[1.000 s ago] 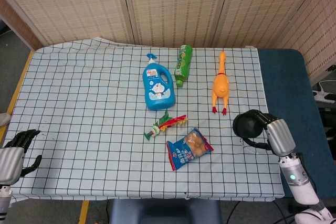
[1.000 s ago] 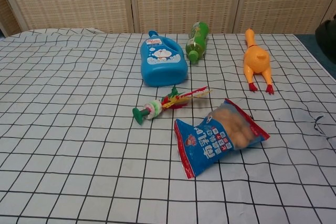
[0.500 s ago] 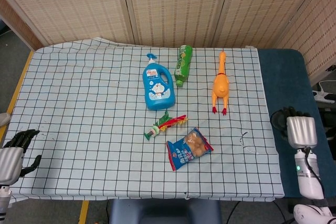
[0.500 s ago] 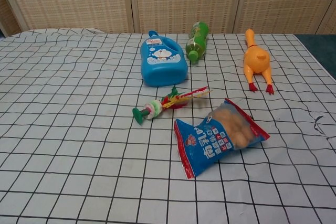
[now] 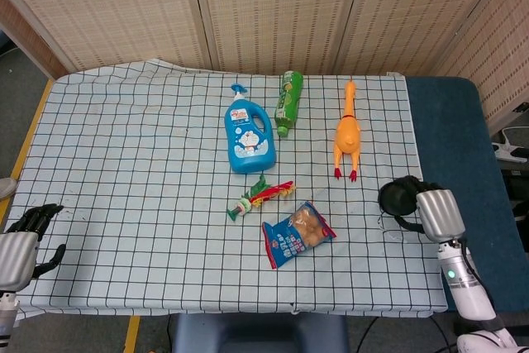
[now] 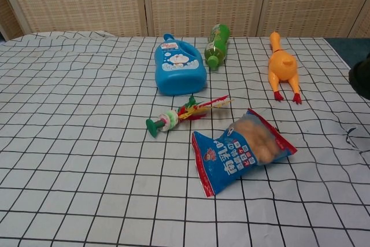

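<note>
Black-fingered right robot hand (image 5: 413, 204) curled, holding a dark round object, near snack bag (image 5: 297, 234).

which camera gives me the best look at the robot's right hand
The head view. It shows the whole right hand over the right edge of the checked cloth, nearest the snack bag and rubber chicken. The chest view catches only a dark sliver at its right border.

The right hand (image 6: 361, 75) is cut by the chest view's right edge; its fingers are too dark to read. The left hand (image 5: 23, 237) shows only partly at the head view's left edge.
</note>
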`<state>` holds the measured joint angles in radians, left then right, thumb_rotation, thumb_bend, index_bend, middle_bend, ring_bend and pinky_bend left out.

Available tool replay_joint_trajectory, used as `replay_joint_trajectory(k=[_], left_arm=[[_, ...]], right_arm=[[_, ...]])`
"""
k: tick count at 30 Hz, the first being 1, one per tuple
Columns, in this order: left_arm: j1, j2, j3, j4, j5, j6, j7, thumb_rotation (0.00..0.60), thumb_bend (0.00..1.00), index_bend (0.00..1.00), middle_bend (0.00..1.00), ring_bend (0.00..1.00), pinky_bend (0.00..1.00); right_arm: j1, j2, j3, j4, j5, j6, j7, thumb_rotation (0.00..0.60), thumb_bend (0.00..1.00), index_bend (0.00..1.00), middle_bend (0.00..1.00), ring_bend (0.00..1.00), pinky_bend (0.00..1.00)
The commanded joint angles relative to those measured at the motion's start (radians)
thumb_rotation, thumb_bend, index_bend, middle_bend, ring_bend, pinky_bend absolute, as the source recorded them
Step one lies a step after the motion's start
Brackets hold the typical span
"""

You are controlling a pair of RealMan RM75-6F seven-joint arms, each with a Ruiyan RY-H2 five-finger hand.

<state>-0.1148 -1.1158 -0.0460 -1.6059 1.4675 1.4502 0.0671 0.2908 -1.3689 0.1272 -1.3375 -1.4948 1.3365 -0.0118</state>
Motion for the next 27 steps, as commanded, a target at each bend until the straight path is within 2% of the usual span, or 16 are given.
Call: replay_joint_trajectory(k=[1, 7, 10, 14, 17, 20, 27], left_arm=[[0.000, 0.001, 0.000, -0.002, -0.002, -0.001, -0.003, 0.600, 0.37, 0.17, 0.15, 0.14, 0.35], [0.000, 0.001, 0.000, 0.000, -0.002, -0.001, -0.004, 0.600, 0.37, 0.17, 0.15, 0.14, 0.35], [-0.001, 0.002, -0.001, -0.001, -0.003, -0.003, -0.008, 0.600, 0.37, 0.17, 0.15, 0.14, 0.35], [-0.001, 0.001, -0.002, 0.001, -0.006, -0.005, -0.005, 0.600, 0.37, 0.17, 0.15, 0.14, 0.35], [-0.002, 0.002, -0.003, 0.001, -0.008, -0.006, -0.011, 0.600, 0.37, 0.17, 0.15, 0.14, 0.35], [-0.001, 0.001, -0.002, 0.003, -0.005, -0.004, -0.007, 0.600, 0.37, 0.17, 0.15, 0.14, 0.35], [-0.001, 0.001, 0.000, 0.002, 0.001, -0.001, -0.004, 0.600, 0.37, 0.17, 0.15, 0.14, 0.35]], right_arm=[[0.012, 0.043, -0.008, -0.111, 0.004, -0.002, -0.076, 0.600, 0.11, 0.67, 0.57, 0.45, 0.49], [0.019, 0.026, 0.000, -0.033, 0.153, -0.119, -0.176, 0.600, 0.11, 0.67, 0.57, 0.45, 0.49], [0.030, 0.020, 0.022, -0.001, 0.250, -0.197, -0.177, 0.600, 0.11, 0.67, 0.57, 0.45, 0.49], [0.049, 0.005, 0.045, 0.052, 0.312, -0.240, -0.187, 0.600, 0.11, 0.67, 0.57, 0.45, 0.49], [0.052, -0.007, 0.047, 0.056, 0.289, -0.214, -0.172, 0.600, 0.11, 0.67, 0.57, 0.45, 0.49], [0.050, 0.005, 0.034, 0.009, 0.231, -0.185, -0.136, 0.600, 0.11, 0.67, 0.57, 0.45, 0.49], [0.038, 0.050, -0.035, -0.136, 0.001, -0.060, -0.065, 0.600, 0.11, 0.67, 0.57, 0.45, 0.49]])
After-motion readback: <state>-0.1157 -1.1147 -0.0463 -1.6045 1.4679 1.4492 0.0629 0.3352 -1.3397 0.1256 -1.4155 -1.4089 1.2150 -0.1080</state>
